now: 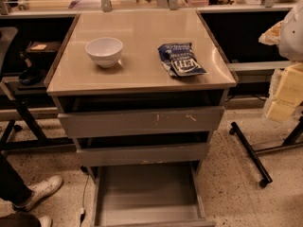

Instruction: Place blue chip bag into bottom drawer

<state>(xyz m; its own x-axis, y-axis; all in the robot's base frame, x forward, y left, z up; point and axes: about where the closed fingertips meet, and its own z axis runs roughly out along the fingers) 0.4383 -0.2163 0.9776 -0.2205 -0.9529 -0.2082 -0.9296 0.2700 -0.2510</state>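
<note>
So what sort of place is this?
Probably an office or lab workspace: a grey three-drawer cabinet, cluttered desks behind, speckled floor. The gripper hangs at the right edge.

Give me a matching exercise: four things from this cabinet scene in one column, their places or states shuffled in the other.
1. blue chip bag
2. white bowl
3. bottom drawer
4. upper drawer

A. pulled far out, floor showing
B. on the cabinet top, left side
C. scratched front
D. on the cabinet top, right side

Pairs: 1-D, 2-B, 3-A, 4-C.

The hand is in view at the right edge.
</note>
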